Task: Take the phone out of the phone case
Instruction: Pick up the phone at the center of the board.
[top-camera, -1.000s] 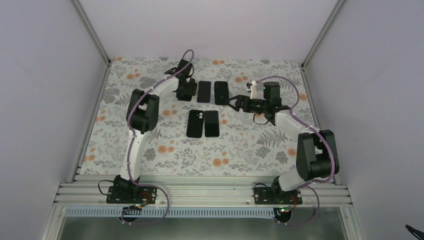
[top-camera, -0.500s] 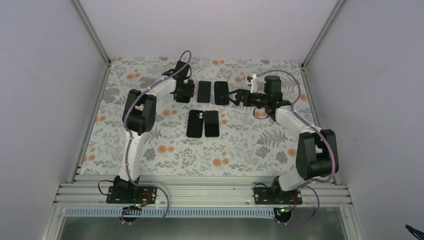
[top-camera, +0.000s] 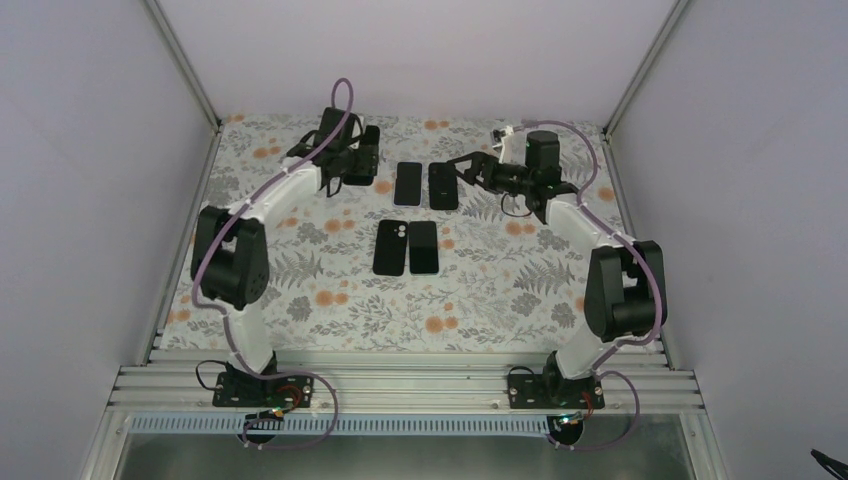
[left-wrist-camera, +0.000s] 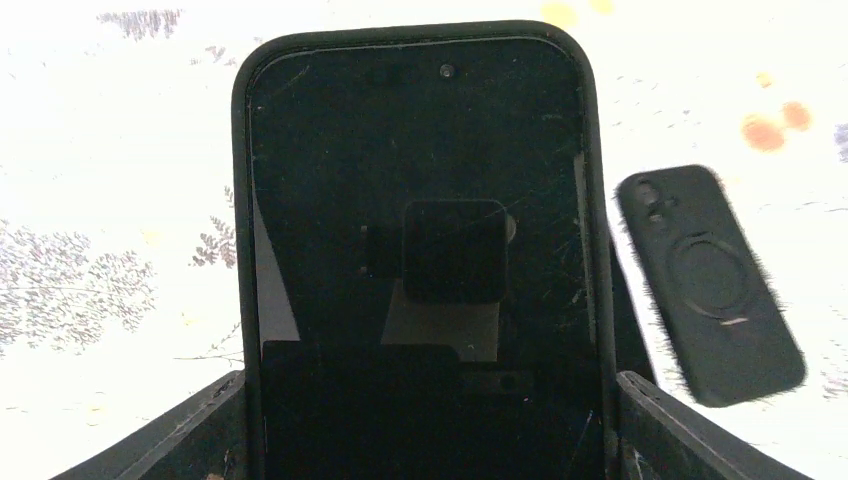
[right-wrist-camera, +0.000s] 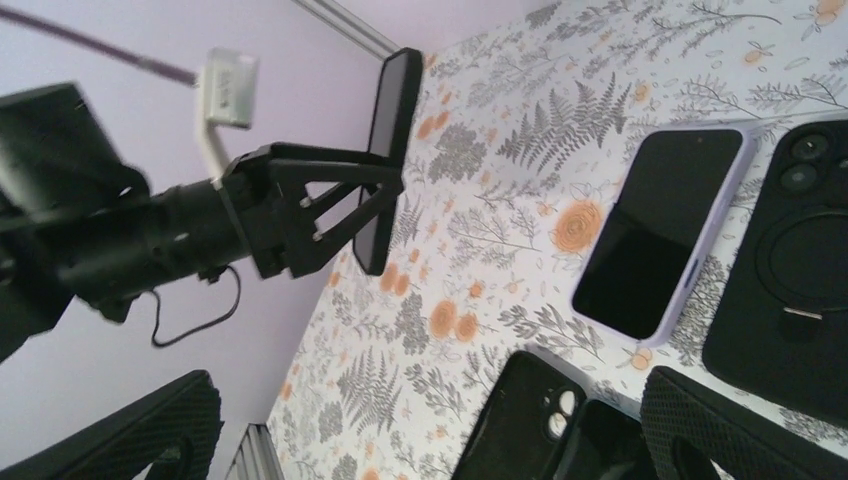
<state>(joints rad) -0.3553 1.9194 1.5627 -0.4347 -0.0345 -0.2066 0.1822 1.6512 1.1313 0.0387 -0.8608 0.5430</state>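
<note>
L gripper is clamped on the lower end of the phone, held up off the table just left of centre. The phone's long axis runs straight out from the fingers, selfie-cam end away from the wrist, screen twd the wrist cam, and it's seated fully in its black case. R gripper is wide open w/ nothing in it; below it a lilac case holds a 2nd phone screen-up, and next to that a ring case lies back-up, can't tell if filled.

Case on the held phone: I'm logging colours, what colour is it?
Black; the left wrist view shows the case rimming the phone best.
</note>
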